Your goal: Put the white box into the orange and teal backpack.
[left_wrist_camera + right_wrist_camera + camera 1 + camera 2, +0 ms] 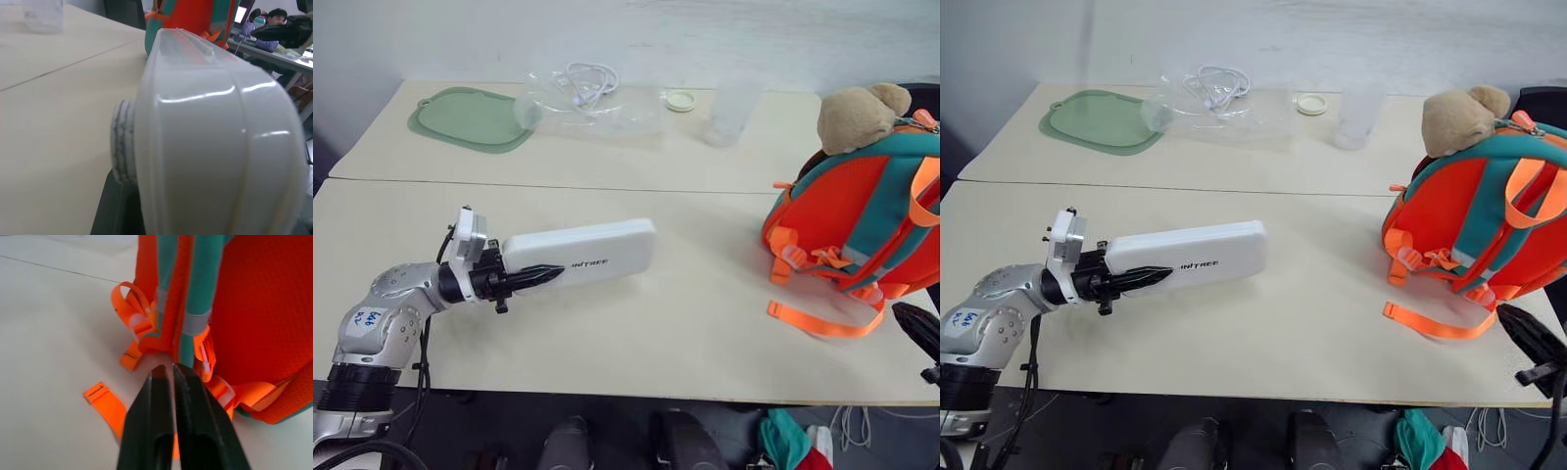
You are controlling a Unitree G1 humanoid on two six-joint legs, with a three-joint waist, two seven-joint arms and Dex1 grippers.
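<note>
Left gripper (533,278): at the near left of the table, pointing level toward the right; its black fingers are clamped on the near end of the white box, one finger lying along the box's near side.
White box (582,252): a long, glossy case with rounded corners and small dark lettering on its side; held at its left end, with the free end reaching out toward the middle of the table. Its underside is clear of the tabletop. In the left wrist view the box's rounded end (215,147) stands right before the camera.
Right gripper (168,371): at the near right edge of the table, just beside the backpack's lower straps; its two black fingers stand almost together with a thin gap between them and nothing held.
Table (685,323): pale cream top, made of two slabs with a seam running across.
Backpack (842,211): upright at the right side, well apart from the white box; orange body, teal straps, orange webbing loops trailing on the table.
Plush bear head (857,116): tan, sitting on top of the backpack.
Green mat (470,119): flat at the far left.
Clear bag with white cable (587,93): at the far middle, just right of the mat.
Small round lid (680,100): beside the bag.
Clear cup (732,113): far side, right of the lid.
</note>
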